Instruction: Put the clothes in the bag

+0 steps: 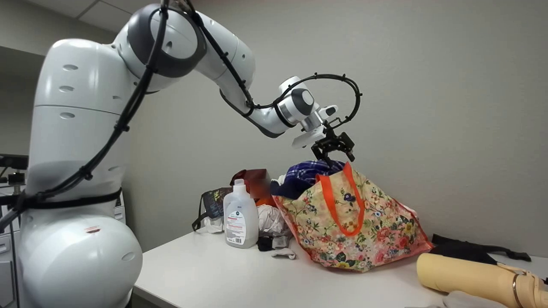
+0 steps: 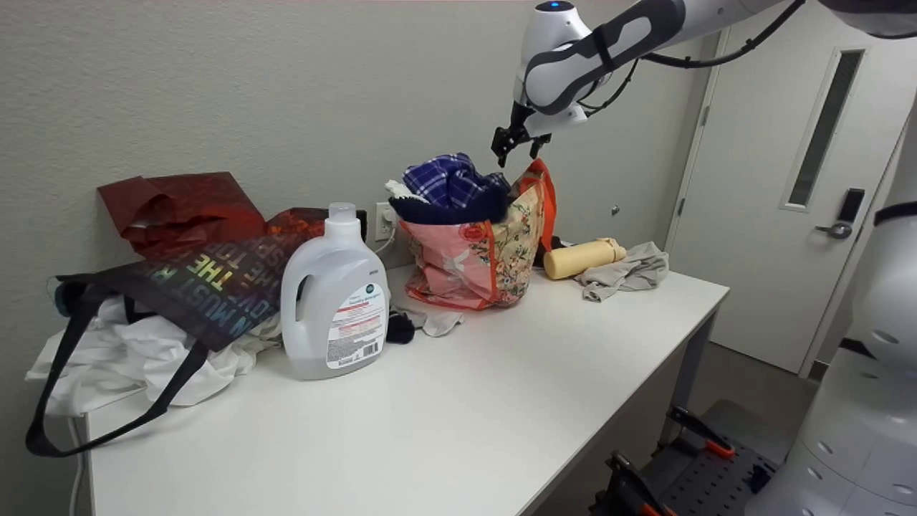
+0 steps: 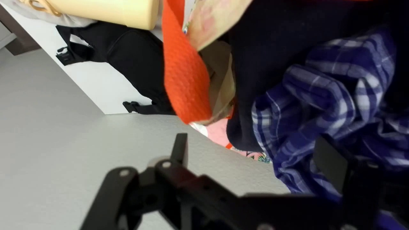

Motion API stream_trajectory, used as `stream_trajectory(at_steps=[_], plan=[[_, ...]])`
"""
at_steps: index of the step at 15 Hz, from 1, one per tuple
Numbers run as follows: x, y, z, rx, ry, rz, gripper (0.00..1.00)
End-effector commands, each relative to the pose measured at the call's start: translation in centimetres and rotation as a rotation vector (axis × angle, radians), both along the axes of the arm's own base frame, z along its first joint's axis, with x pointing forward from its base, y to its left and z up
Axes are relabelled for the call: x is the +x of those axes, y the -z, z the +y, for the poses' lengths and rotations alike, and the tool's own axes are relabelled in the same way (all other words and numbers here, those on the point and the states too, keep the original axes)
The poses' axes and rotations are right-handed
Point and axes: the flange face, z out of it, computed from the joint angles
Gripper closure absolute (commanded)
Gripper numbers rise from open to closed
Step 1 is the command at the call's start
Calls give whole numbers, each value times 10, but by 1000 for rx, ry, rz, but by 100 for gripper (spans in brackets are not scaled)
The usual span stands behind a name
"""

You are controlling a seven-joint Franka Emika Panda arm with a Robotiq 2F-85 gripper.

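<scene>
Judging by how things lie, you have the task nearly done. Your bag [image 1: 381, 226] stands at the far side of the table [image 2: 466, 401], near the wall [image 2: 251, 86], with its mouth up. The clothes [image 2: 448, 179] sit in that mouth, bulging above the rim, with a navy fold [image 2: 440, 213] jutting past its left end. What seems left for you is tucking them deeper and backing away; whether the grey cloth [image 2: 634, 271] lying to the right counts too, you would have to decide.

Your arm [image 1: 180, 38] arches from the near side high over the table, its forearm sloping down toward the bag. The gripper [image 2: 518, 158] hangs above the mouth, near the raised orange handle [image 3: 185, 83]. Its fingers [image 3: 330, 164] are spread wide, clamping nothing; whether one brushes the clothes, you cannot tell.
</scene>
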Motion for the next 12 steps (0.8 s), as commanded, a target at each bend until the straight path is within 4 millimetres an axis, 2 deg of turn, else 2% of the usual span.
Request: stream_trajectory(at_steps=[1, 6, 12], plan=[[-8, -43, 20, -4, -58, -18, 0], [-18, -90, 50, 18, -137, -52, 0], [-39, -116, 84, 54, -209, -31, 0]])
